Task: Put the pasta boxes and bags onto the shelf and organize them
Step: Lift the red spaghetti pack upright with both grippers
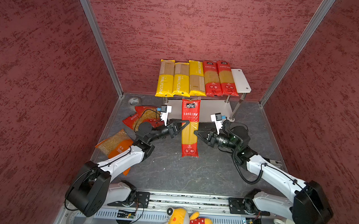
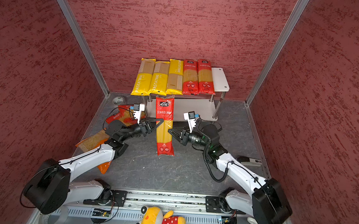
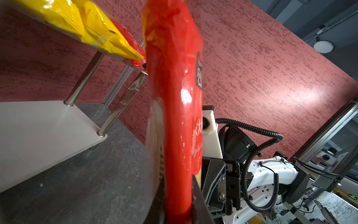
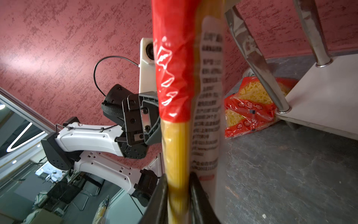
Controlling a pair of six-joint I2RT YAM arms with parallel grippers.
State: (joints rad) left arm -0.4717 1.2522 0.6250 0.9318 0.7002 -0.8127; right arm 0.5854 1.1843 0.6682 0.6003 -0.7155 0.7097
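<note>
Plush comes first from where I stand: a yellow plush toy in a red dotted dress (image 1: 185,222) lies at the near edge, in front of the rail that carries the two arm bases.

Beyond it, over the middle of the grey stone-look table (image 1: 170,171), both arms reach inward and meet on one long red spaghetti pack (image 1: 191,115) (image 2: 164,115), which points lengthwise toward the shelf and looks lifted off the table. The left claw (image 1: 186,123) (image 3: 178,194) comes in from the left with its fingers narrow, pressed on either side of the pack. The right claw (image 1: 197,132) (image 4: 179,186) comes in from the right a little nearer the pack's near end, and its fingers also lie against both sides of it.

Off to the left, an orange short-pasta bag (image 1: 116,145) lies partly under the left arm. Further back are two red short-pasta bags (image 1: 141,114), overlapping, and a roll of tape (image 1: 134,101) in the corner.

Against the back wall stands the two-tier shelf of white boards on chrome tube legs (image 1: 241,80). On its top board, side by side, lie three long yellow PASTATIME spaghetti packs (image 1: 181,79), then two more long red spaghetti packs (image 1: 219,78); the right end of the board is bare. The far end of the held pack sits just below the board's front edge.
</note>
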